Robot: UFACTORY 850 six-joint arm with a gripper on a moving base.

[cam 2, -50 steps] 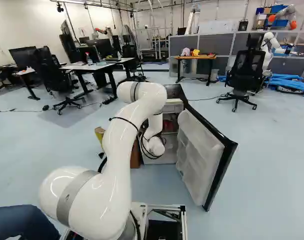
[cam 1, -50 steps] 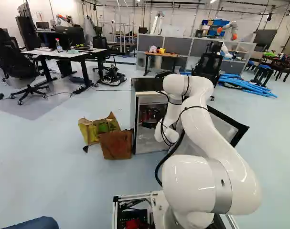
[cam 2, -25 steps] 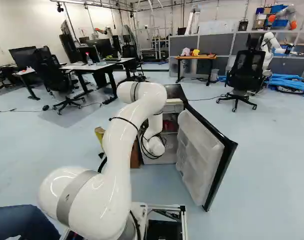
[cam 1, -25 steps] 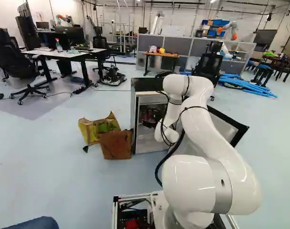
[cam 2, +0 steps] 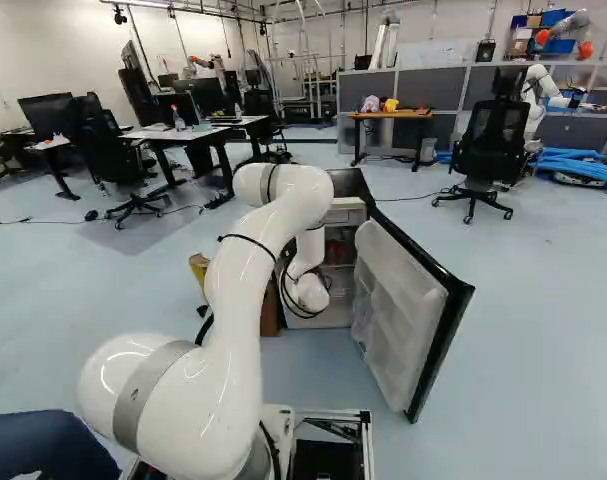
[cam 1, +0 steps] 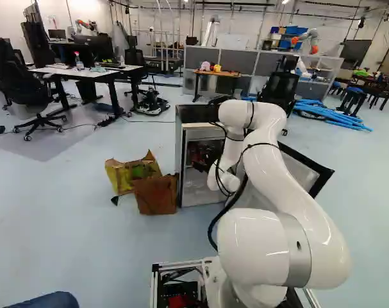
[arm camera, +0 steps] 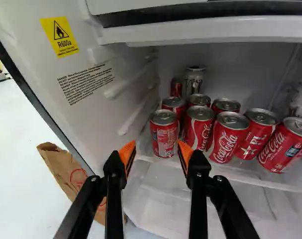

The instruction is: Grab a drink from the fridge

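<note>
1. Red soda cans (arm camera: 228, 144) stood upright in a cluster on a shelf (arm camera: 240, 175) inside the fridge (cam 1: 202, 114), with a silver can (arm camera: 194, 79) behind them.
2. The gripper (cam 1: 200, 159) faced that cluster with its fingers about half open; in the wrist view, the gripper (arm camera: 156, 149) had a red can ahead of its gap.
3. The fridge door (cam 2: 393, 310) hung open beside the white arm (cam 2: 245, 290).
4. A brown paper bag (cam 1: 157, 194) sat just beside the fridge, a yellow bag (cam 1: 120, 176) next to it.

Cans (arm camera: 165, 142) — red, silver-topped
</note>
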